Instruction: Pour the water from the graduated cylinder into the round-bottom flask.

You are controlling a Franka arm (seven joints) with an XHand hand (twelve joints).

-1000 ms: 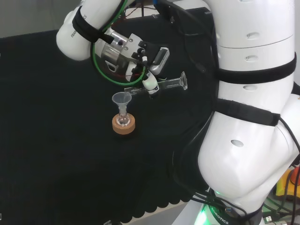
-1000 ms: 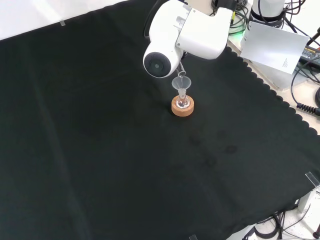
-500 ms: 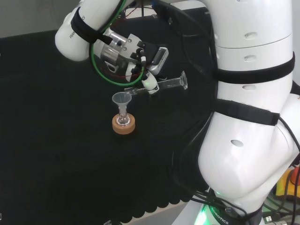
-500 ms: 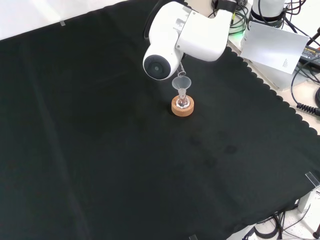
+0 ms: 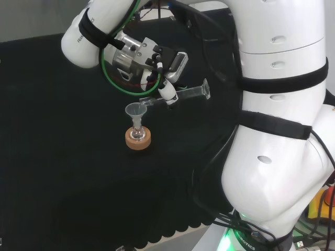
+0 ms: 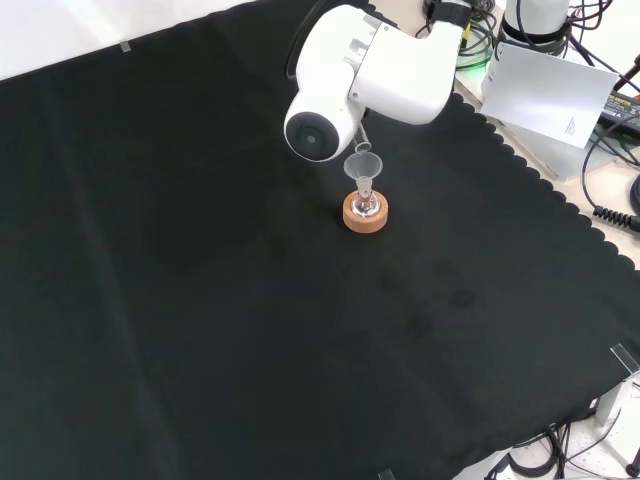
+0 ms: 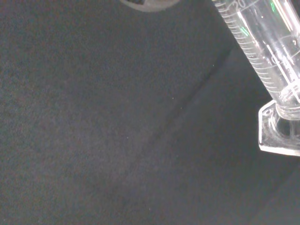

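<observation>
In the head view a small round-bottom flask (image 5: 137,134) sits on a cork ring (image 5: 138,139) with a clear funnel (image 5: 136,110) in its neck. The hand (image 5: 157,65) is curled round a clear graduated cylinder (image 5: 183,94), held nearly level above and to the right of the funnel, mouth end near the funnel's rim, base pointing right. In the front view the flask (image 6: 366,205) and funnel (image 6: 363,165) stand just below the arm's white link (image 6: 375,75). The wrist view shows the cylinder's marked tube (image 7: 267,44) and its clear foot (image 7: 280,133) over black cloth.
Black cloth (image 6: 200,300) covers the bench, with its scalloped edge at the right in the front view. The arm's big white links (image 5: 282,104) stand at the head view's right. Cables and a white box (image 6: 550,90) lie beyond the cloth.
The hand and wrist have stayed in place in the head view, the cylinder staying nearly level by the funnel. Flask and stand have not moved.
</observation>
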